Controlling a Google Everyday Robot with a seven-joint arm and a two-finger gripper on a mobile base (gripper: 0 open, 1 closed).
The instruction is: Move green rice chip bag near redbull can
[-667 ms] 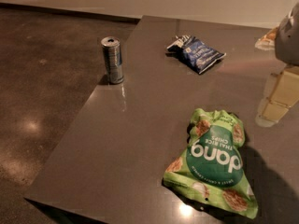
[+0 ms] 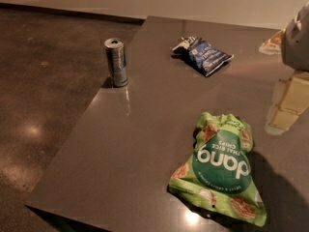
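The green rice chip bag [image 2: 219, 170] lies flat on the dark table [image 2: 145, 144], front right, its "dang" lettering upside down to me. The redbull can [image 2: 116, 62] stands upright near the table's left edge, well to the left of the bag and farther back. My gripper [image 2: 285, 108] hangs at the right edge of the view, cream-coloured, above the table. It is to the right of the bag and a little behind it, apart from it, and nothing shows in it.
A smaller dark blue chip bag [image 2: 203, 54] lies at the back middle of the table. One pale finger of my gripper shows at the far right, partly behind my arm. The table's left edge drops to a polished brown floor [image 2: 43, 105].
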